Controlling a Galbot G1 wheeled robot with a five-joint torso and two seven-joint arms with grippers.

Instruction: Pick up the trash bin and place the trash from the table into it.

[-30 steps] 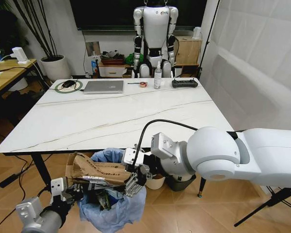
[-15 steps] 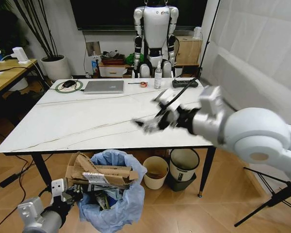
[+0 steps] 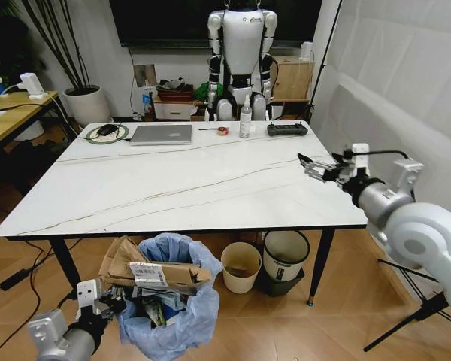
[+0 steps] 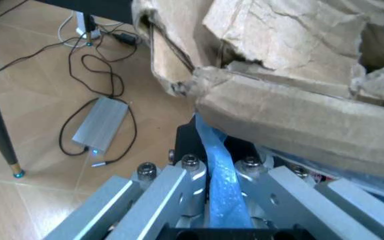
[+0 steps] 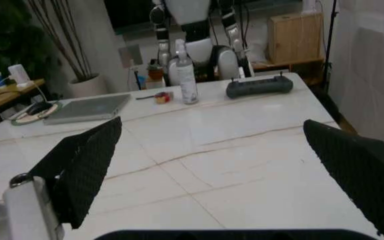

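Your left claw sits low by the floor, clamped on a fold of the blue bag lining the bin, which stands just beside it, under the near edge of the worktop. Torn cardboard juts from the bin's mouth, right above that claw. Your right claw hangs spread wide and empty over the worktop's right edge, with bare marble below it.

Evenly lit indoor room; soft glare on the pale table; wrist views are softer, close foregrounds out of focus.
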